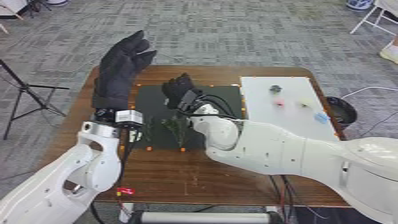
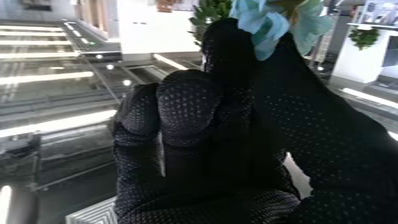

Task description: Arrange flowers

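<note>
Arrangement is judged incomplete: blue flower (image 2: 265, 31) is pinched by right hand (image 2: 191, 112), and pink flower (image 1: 280, 102) awaits placement at three o'clock.

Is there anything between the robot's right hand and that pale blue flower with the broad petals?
Nothing visible: the pale blue, broad-petalled flower sits right at the black-gloved right hand, pinched at its fingertips.

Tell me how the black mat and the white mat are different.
The black mat is on the left; the white mat is on the right. The right hand is above the black mat, while the white mat holds small scattered pieces, one blue. Both lie on the table.
</note>
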### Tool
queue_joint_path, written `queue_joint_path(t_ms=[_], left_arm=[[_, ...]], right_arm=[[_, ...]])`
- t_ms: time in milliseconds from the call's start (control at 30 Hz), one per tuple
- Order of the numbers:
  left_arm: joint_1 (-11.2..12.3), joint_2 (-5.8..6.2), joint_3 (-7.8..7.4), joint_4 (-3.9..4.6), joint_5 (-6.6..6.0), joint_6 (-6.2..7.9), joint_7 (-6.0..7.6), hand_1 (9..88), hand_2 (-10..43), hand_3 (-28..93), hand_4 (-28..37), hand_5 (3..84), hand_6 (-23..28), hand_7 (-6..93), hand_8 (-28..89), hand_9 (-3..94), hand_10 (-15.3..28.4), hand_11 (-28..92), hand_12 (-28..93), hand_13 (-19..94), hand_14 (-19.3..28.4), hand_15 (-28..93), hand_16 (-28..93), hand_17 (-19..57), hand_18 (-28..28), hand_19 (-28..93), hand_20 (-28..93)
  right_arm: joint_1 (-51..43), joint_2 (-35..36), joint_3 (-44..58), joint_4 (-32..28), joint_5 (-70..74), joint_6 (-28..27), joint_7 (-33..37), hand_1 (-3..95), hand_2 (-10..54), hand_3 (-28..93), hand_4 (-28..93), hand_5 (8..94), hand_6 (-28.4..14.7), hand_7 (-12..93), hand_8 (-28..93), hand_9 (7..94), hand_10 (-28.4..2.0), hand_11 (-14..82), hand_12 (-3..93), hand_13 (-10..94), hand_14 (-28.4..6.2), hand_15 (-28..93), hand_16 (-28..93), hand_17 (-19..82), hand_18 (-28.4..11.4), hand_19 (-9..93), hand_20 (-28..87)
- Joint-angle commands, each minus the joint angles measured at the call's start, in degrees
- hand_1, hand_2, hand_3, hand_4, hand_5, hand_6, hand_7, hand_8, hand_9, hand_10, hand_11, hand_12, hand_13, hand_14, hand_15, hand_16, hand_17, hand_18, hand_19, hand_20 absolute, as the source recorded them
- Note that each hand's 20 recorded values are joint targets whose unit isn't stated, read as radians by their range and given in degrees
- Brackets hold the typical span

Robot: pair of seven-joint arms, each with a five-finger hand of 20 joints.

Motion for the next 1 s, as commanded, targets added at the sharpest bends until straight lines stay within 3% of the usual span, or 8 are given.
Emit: queue_joint_path(t_ms=[33,167,367,500,667,767,800,1000], left_arm=[[-2.4,-0.74,0.97,0.21,-0.5,-0.67,1.53,29.1,-3.2,70,-23.2,32.3,2.0,24.3,-10,27.3,12.2,29,20,25,14.7,39,5,-7.9,20.2,41,18],[-5.1,-1.44,3.3,0.99,-0.84,-0.02,2.23,29.2,-2.9,70,-23.3,32.3,2.0,24.3,-10,27.4,12.3,29,20,25,14.6,39,5,-8.2,20.5,41,18],[-6.9,-2.55,4.69,1.85,-1.01,-0.11,2.52,29.2,-2.8,70,-23.3,32.4,2.0,24.3,-10,27.6,12.5,28,20,25,14.5,38,5,-8.2,20.5,41,18],[-7.0,-2.71,4.85,1.95,-0.91,-1.08,2.27,29.2,-2.8,70,-23.3,32.4,2.1,24.3,-10,27.7,12.6,28,20,25,14.5,38,5,-8.2,20.5,41,18],[-6.8,-2.77,4.81,1.69,-1.15,-1.02,2.83,29.2,-2.8,70,-23.3,32.4,2.1,24.2,-10,27.7,12.5,28,21,25,14.5,38,5,-8.2,20.5,41,17],[-8.0,-3.21,5.85,2.21,-1.13,-0.78,2.83,29.1,-2.8,70,-23.3,32.4,2.1,24.3,-10,27.8,12.5,28,21,25,14.5,38,5,-8.1,20.5,41,17],[-8.9,-3.82,6.45,2.78,-1.03,-0.81,2.39,29.2,-2.8,70,-23.4,32.4,2.0,24.3,-10,27.8,12.6,28,21,25,14.6,38,5,-8.1,20.5,41,17],[-8.0,-3.32,5.84,2.14,-1.08,-0.7,2.74,29.2,-2.7,70,-23.4,32.4,2.0,24.4,-10,27.7,12.6,28,21,25,14.6,39,5,-8.2,20.6,41,18]], right_arm=[[3.1,-5.6,-1.6,3.8,0.2,2.4,-0.8,48.9,-9.5,84,-27,72.2,2.1,45,5,82.7,-4.9,24.3,54.5,68,-5.2,68,41,31,-18.8,82,49],[2.7,-6.9,-0.9,5.7,-0.7,2.6,-1.5,49.0,-9.5,84,-28,72.2,2.2,45,5,82.6,-4.8,24.2,54.4,68,-5.3,68,42,31,-18.8,82,49],[2.4,-7.6,-1.4,6.5,-1.0,1.8,-1.9,48.8,-9.5,84,-28,72.3,2.3,45,3,82.6,-4.6,24.3,54.4,68,-5.3,68,42,31,-18.8,82,49],[1.9,-8.2,-2.2,6.4,-1.6,1.5,-0.8,49.0,-9.5,84,-28,72.6,2.3,45,2,82.7,-4.6,24.1,54.2,68,-5.5,68,42,31,-18.8,82,49],[2.0,-9.8,-3.2,7.4,-1.6,2.3,-0.8,49.7,-9.5,83,-28,74.1,2.6,44,-1,83.3,-4.7,23.5,52.9,68,-5.6,68,42,31,-18.9,82,50],[2.0,-10.4,-3.2,8.4,-1.1,3.2,-1.9,49.8,-9.5,82,-28,74.6,2.9,43,-1,83.6,-4.7,23.2,52.6,67,-5.9,69,42,31,-18.9,82,50],[1.9,-10.2,-2.9,8.7,-0.9,3.3,-2.6,49.8,-9.5,82,-28,74.6,3.0,43,-1,83.7,-4.6,23.0,52.5,67,-5.9,69,42,31,-18.9,82,50],[2.6,-12.2,-4.6,9.3,-1.6,3.8,-2.8,50.0,-9.5,82,-28,74.8,3.2,42,-1,84.2,-4.6,22.2,52.4,67,-6.0,69,42,30,-18.9,82,50]])
